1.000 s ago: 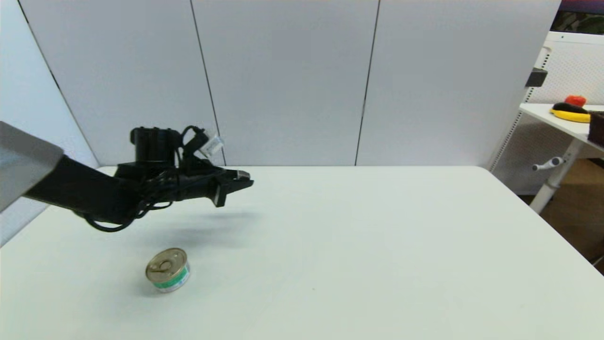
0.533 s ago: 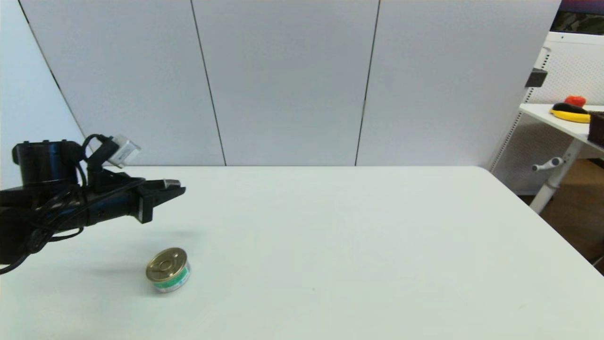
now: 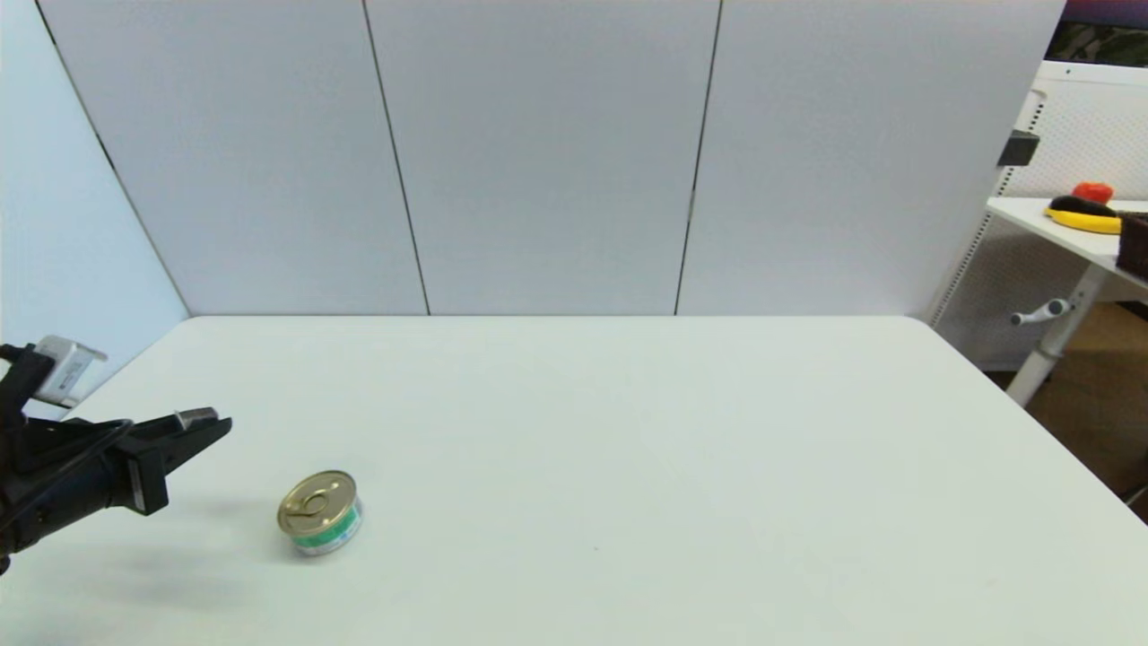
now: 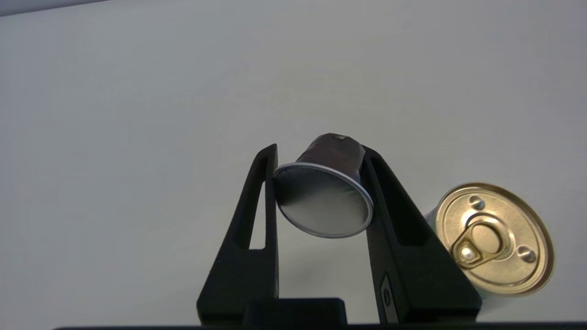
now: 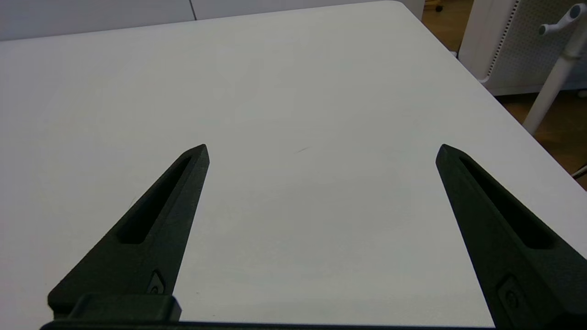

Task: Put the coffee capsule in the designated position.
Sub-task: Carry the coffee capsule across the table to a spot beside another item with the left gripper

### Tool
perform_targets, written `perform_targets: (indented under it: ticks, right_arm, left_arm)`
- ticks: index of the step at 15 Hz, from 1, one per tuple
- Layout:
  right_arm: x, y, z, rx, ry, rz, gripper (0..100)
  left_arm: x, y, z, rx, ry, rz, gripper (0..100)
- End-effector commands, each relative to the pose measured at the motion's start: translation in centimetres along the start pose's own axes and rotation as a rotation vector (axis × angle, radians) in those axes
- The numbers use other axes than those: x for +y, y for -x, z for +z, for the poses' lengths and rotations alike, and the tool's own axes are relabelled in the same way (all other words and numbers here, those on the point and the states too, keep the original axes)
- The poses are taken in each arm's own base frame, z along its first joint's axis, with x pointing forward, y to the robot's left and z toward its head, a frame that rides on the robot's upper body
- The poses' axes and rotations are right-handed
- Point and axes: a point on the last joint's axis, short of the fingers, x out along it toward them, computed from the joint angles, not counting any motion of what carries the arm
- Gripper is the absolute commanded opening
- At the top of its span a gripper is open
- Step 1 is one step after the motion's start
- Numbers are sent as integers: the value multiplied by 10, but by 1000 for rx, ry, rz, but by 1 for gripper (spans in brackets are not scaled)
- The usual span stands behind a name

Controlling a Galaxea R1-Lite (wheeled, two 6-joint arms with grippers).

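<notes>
Left tool point(image 3: 202, 422), clamped on the coffee capsule point(image 4: 323, 195), hangs over the table's point(image 3: 628, 431) left edge beside the tin point(image 3: 318, 513).

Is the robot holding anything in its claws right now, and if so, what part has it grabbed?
Yes. The left gripper pinches the coffee capsule by its sides, near the foil rim. The right gripper holds nothing, jaws wide apart.
</notes>
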Motion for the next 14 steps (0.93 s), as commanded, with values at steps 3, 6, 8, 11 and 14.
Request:
perform_targets:
  ticks: [3,6,8,11,14]
  right_arm:
    - [0,0,0,1,-1,-1,100]
    - [0,0,0,1,-1,-1,100]
    - [0,0,0,2,-1,-1,100]
    - [0,0,0,2,-1,-1,100]
    - [0,0,0,1,-1,-1,100]
  left_arm:
    - [-15,29,-36,33,53,61,0]
    - [-22,33,-52,75,98,58,0]
    - [-21,31,-55,79,102,56,0]
    - [-18,27,-57,83,102,55,0]
    - [-17,25,-59,95,104,50,0]
